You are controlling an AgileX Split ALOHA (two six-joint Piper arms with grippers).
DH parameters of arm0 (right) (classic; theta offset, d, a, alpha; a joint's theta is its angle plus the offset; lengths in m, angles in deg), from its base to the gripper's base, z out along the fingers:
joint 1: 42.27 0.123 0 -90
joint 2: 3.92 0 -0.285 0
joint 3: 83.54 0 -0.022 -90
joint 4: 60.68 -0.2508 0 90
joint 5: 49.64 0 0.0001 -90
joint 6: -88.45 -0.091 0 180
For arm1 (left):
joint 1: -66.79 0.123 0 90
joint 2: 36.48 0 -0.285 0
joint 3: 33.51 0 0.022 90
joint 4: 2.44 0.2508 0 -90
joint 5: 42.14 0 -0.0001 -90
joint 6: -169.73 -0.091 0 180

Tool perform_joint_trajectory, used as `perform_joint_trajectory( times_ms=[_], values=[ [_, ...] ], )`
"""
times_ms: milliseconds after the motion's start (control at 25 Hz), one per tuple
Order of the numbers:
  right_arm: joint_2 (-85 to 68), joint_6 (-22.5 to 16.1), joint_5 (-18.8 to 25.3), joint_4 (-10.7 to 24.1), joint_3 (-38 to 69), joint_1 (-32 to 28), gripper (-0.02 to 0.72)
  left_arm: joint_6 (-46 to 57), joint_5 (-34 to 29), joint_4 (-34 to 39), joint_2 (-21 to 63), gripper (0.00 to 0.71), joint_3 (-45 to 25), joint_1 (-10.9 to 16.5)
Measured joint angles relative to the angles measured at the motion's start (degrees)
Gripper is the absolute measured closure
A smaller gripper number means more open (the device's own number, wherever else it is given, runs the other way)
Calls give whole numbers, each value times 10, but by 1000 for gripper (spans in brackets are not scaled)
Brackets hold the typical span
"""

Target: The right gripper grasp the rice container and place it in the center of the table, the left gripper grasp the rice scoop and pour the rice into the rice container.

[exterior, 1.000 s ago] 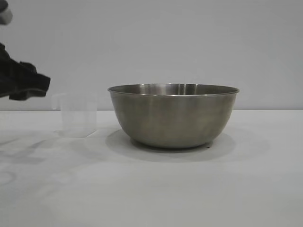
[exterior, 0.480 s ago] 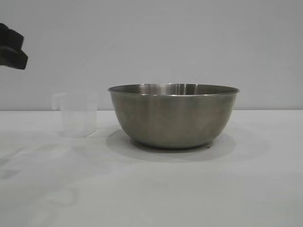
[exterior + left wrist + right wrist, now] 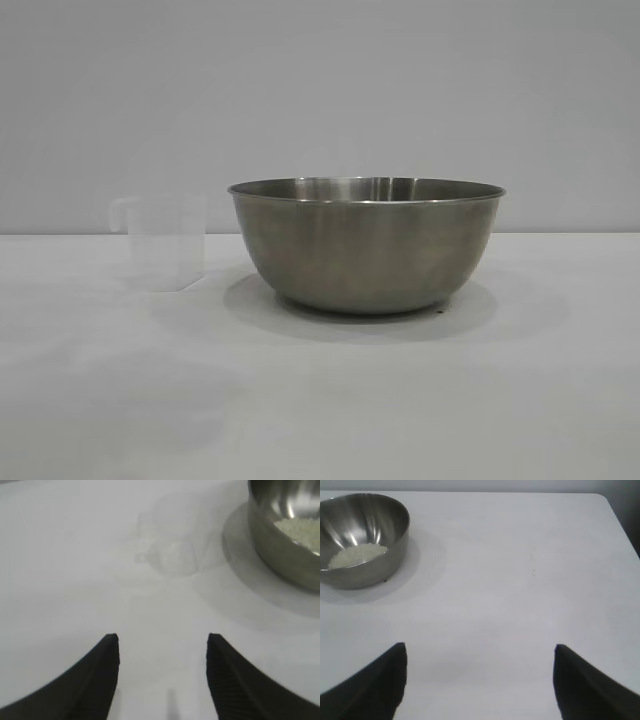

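Observation:
The rice container (image 3: 366, 243), a wide steel bowl, stands on the white table (image 3: 320, 400) near its middle. It holds a small heap of rice (image 3: 356, 555), also seen in the left wrist view (image 3: 300, 530). The rice scoop (image 3: 165, 242), a translucent cup, stands upright to the bowl's left and looks empty in the left wrist view (image 3: 172, 550). My left gripper (image 3: 163, 640) is open and empty, raised back from the scoop. My right gripper (image 3: 480, 647) is open and empty, well away from the bowl (image 3: 362, 535). Neither gripper shows in the exterior view.
The table's far corner and edge (image 3: 615, 510) show in the right wrist view. Nothing else stands on the table.
The left gripper, seen at the exterior view's left edge beside the scoop, rose and withdrew out of that view. Bowl and scoop have not moved.

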Motion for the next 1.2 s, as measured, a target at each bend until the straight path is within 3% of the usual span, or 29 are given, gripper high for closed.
perform_joint_trajectory(
  times_ms=[200,400,880,1200],
  values=[
    [0,0,0,0,0,0,190,0,-203,1,94,330,48,0],
    [0,0,0,0,0,0,190,0,-342,19,184,330,85,0],
    [0,0,0,0,0,0,190,13,-553,28,447,330,87,0],
    [0,0,0,0,0,0,190,67,-664,103,591,330,88,0]
  ],
)
